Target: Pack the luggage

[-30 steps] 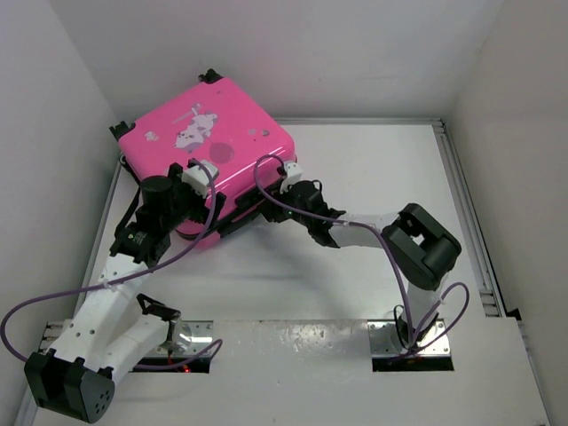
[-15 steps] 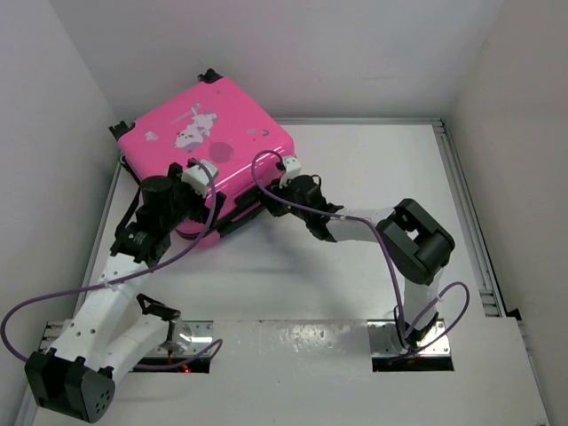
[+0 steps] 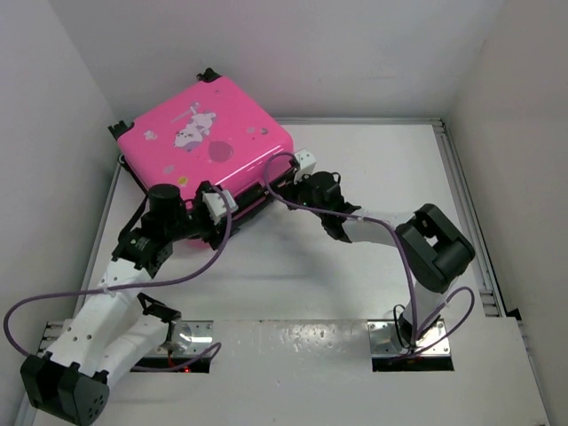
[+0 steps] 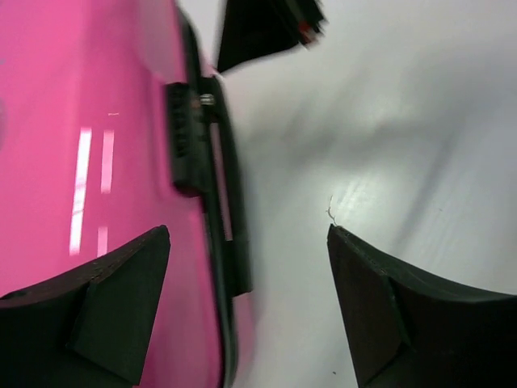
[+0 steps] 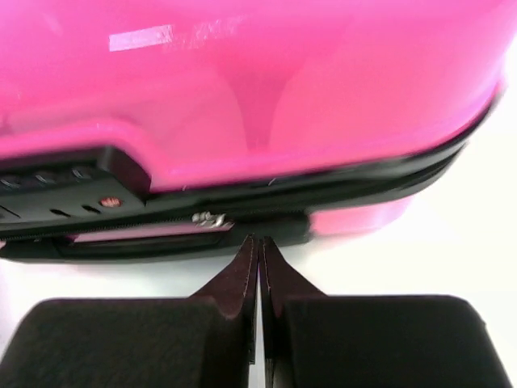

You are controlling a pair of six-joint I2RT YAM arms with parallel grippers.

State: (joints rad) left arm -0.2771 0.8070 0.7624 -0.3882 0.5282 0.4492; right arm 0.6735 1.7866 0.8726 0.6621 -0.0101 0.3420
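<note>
Both left tool [image 3: 218, 205] and right tool [image 5: 258, 263] seemingly touch the luggage [image 3: 200, 133] edge.

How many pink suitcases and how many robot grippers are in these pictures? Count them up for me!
Pink suitcase: 1
Robot grippers: 2 (left gripper, right gripper)
Total: 3

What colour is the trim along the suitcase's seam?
Black: the trim runs dark along the pink luggage. Clearest in the right wrist view.
</note>
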